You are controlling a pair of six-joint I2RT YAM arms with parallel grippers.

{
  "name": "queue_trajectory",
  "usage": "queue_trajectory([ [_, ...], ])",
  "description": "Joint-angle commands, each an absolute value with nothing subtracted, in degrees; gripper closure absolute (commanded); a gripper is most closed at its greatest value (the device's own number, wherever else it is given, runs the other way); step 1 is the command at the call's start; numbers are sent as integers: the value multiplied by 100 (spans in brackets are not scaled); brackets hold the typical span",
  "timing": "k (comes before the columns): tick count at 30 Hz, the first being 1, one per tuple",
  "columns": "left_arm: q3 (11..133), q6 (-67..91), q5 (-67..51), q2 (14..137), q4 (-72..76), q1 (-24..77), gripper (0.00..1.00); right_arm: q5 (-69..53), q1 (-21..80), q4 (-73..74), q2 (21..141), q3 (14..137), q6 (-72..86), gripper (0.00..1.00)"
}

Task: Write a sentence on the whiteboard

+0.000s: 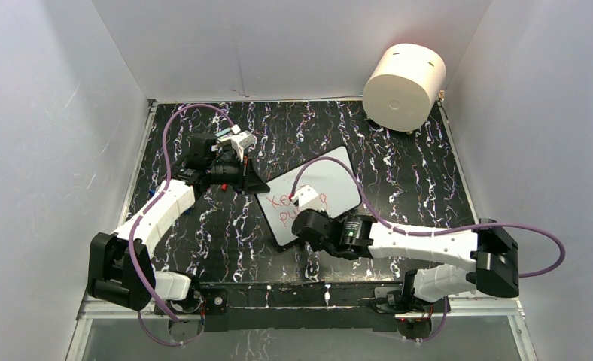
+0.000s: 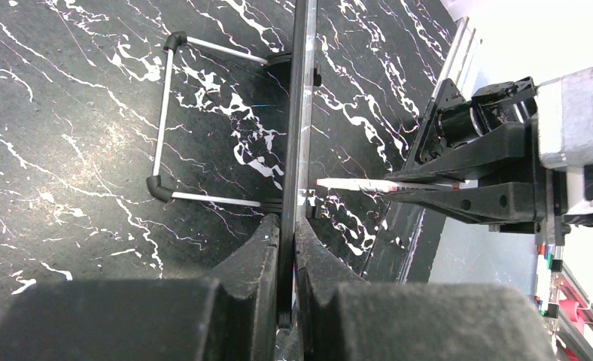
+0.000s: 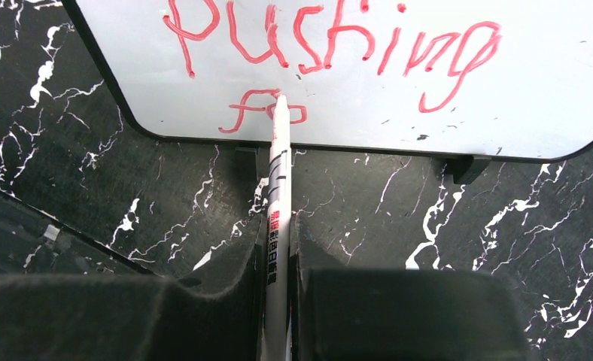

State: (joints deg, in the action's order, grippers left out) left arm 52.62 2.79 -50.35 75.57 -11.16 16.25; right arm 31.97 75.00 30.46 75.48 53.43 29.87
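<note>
The whiteboard (image 1: 337,174) lies tilted in the middle of the black marbled table. My left gripper (image 1: 257,184) is shut on its left rim; in the left wrist view the whiteboard (image 2: 301,113) runs edge-on between the fingers of the left gripper (image 2: 287,222). My right gripper (image 3: 278,226) is shut on a white marker (image 3: 278,173), whose tip touches the whiteboard (image 3: 519,98) near its front rim. The sentence (image 3: 331,37) shows in red as "pushing", with "Fo" at the marker tip. From above, the right gripper (image 1: 310,224) covers part of the sentence (image 1: 293,210).
A cream cylinder (image 1: 404,77) stands at the back right corner. White walls close in the table on three sides. A thin wire stand (image 2: 162,113) sticks out behind the board. Small black feet (image 3: 466,167) show under its front rim.
</note>
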Motion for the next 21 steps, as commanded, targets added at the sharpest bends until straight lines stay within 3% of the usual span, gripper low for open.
queue_trajectory([
  [1, 5155, 149, -4280, 7699, -1473, 1662, 100, 3500, 7484, 3120, 7241, 5220, 3050, 100],
  [21, 5168, 148, -4331, 7741, -1471, 1667, 100, 3674, 7462, 2979, 7663, 5299, 3032, 100],
])
